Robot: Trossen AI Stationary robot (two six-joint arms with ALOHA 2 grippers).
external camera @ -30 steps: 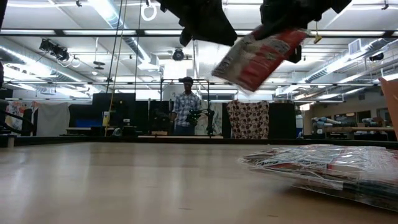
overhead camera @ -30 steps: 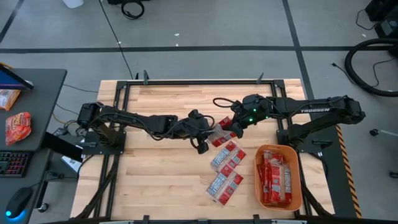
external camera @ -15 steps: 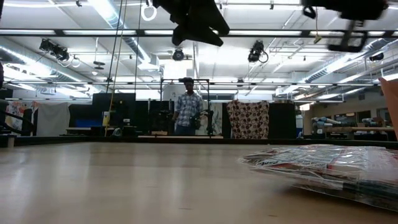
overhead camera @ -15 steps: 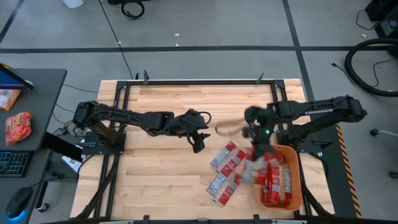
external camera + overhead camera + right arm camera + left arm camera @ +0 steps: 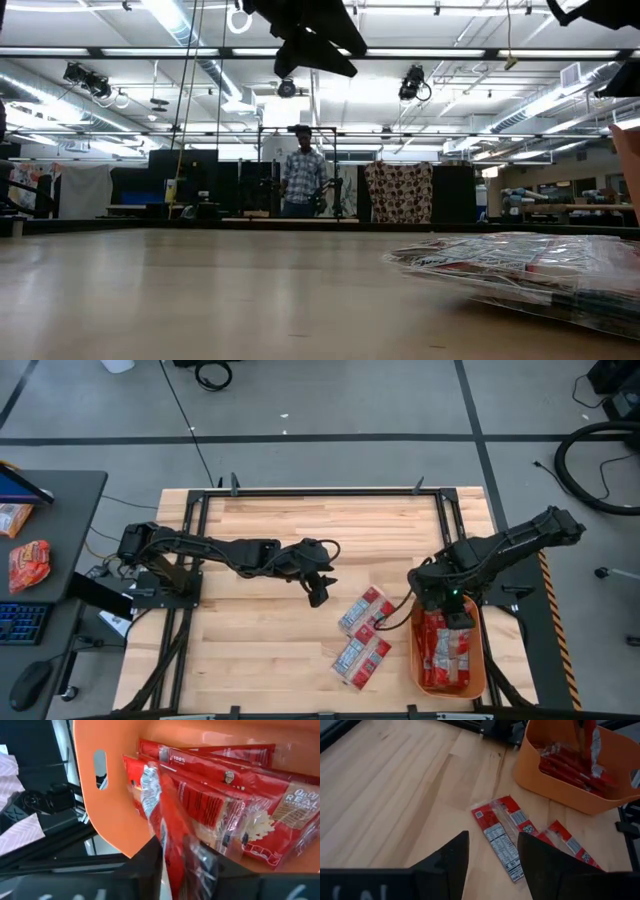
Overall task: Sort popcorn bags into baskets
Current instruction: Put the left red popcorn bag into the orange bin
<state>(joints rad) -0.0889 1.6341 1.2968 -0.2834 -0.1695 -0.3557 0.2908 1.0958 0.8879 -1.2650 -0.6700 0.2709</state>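
The orange basket (image 5: 415, 652) stands at the table's near right with several red popcorn bags (image 5: 445, 660) lying in it. My right gripper (image 5: 446, 615) hangs over the basket's far end, shut on one more red bag (image 5: 167, 820). Two red bags (image 5: 366, 610) (image 5: 360, 660) lie flat on the wood left of the basket, and show close in the left wrist view (image 5: 502, 832). My left gripper (image 5: 320, 595) hovers above mid-table, open, with nothing between its fingers (image 5: 445, 865). My right gripper pinches the red bag's upper end (image 5: 175, 850) between its two fingers, coming from above and slanting down. The bag hangs on edge below the fingers inside the basket (image 5: 592, 745), its lower end among the bags lying there.
The basket's wall (image 5: 555, 790) stands just past the loose bags. The table's metal frame (image 5: 440, 510) runs along its far and right sides. Bare wood lies at the left and far parts. A person (image 5: 303, 180) stands in the room well behind the table.
My right gripper has carried the red bag from mid-table, next to the left gripper, toward the table's near right edge and down over the basket, tipping its fingers downward. The bag now hangs inside the basket. My left gripper has stayed about where it was.
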